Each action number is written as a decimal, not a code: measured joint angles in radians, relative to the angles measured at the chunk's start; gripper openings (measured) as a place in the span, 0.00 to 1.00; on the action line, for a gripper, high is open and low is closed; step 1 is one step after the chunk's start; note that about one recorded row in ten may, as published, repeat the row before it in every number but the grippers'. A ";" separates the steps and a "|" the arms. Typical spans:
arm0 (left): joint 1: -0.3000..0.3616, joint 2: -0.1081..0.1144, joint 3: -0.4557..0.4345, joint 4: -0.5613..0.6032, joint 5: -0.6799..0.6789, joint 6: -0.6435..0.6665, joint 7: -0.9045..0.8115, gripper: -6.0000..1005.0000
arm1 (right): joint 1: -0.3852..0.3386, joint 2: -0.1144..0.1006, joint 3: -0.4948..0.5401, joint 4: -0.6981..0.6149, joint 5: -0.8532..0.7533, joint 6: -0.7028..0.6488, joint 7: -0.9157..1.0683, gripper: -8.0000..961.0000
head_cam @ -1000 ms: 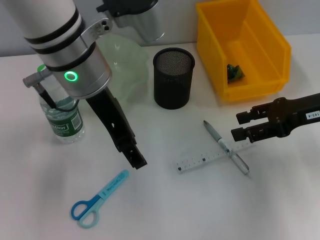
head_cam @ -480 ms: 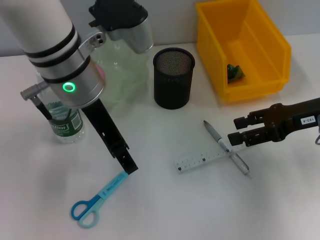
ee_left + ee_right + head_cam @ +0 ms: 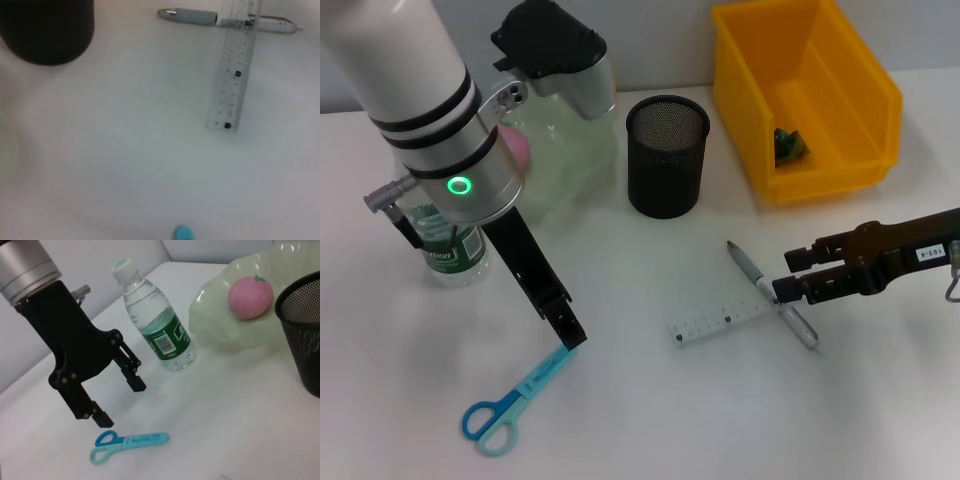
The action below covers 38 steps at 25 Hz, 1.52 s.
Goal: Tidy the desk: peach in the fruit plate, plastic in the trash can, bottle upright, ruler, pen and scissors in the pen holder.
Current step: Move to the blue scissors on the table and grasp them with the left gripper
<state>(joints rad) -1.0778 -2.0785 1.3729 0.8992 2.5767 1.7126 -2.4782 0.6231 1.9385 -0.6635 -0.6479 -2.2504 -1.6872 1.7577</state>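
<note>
The left gripper (image 3: 568, 335) hangs with its fingers spread just above the blade tip of the scissors (image 3: 515, 390), which lie flat on the table (image 3: 650, 420); it holds nothing. The right gripper (image 3: 792, 282), fingers apart, sits low beside the pen (image 3: 772, 295), which lies across the ruler (image 3: 725, 321). Behind the left arm the bottle (image 3: 157, 330) stands upright, near the plate (image 3: 220, 325) holding the peach (image 3: 251, 296). The mesh holder (image 3: 666, 155) stands between the plate and the yellow bin (image 3: 805, 95), where green plastic (image 3: 789, 145) lies.
</note>
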 joint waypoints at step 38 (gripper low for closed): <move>0.002 0.005 -0.033 -0.129 0.007 -0.076 -0.148 0.73 | -0.002 -0.001 -0.001 0.001 0.000 0.014 0.017 0.76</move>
<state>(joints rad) -1.0754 -2.0737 1.3395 0.7701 2.5837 1.6362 -2.6263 0.6213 1.9380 -0.6642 -0.6473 -2.2503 -1.6732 1.7749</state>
